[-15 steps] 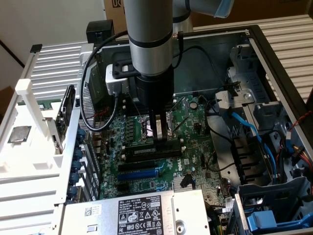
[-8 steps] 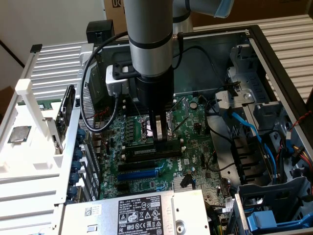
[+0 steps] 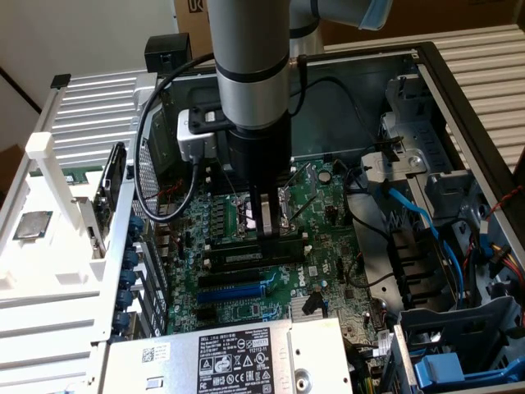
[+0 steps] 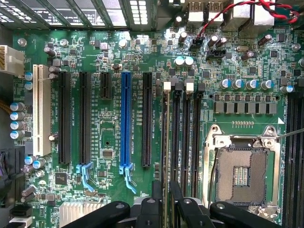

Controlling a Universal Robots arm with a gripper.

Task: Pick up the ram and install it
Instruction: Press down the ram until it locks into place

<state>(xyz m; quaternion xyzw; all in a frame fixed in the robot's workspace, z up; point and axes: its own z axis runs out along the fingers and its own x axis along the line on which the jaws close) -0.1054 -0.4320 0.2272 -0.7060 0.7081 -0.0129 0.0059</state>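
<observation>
Hand of the robot arm points straight down into an open computer case, its two dark fingers clenched on the top edge of the ram. The ram stands on edge in a black slot on the green motherboard, running across the board, with a pale label on its side. In the wrist view the hand shows as two black fingers pressed either side of the ram, which is seen edge-on as a thin line along the slot.

Nearest the camera is a silver box with a black and white label. Just beyond it is a long blue slot, then the ram and the hand. Beyond the hand, partly hidden in the exterior view, is the square metal-framed processor socket, which is open.

On the exterior view's left, outside the case, a square silver chip lies on a white tray. On the exterior view's right, blue cables run by grey metal bays.
</observation>
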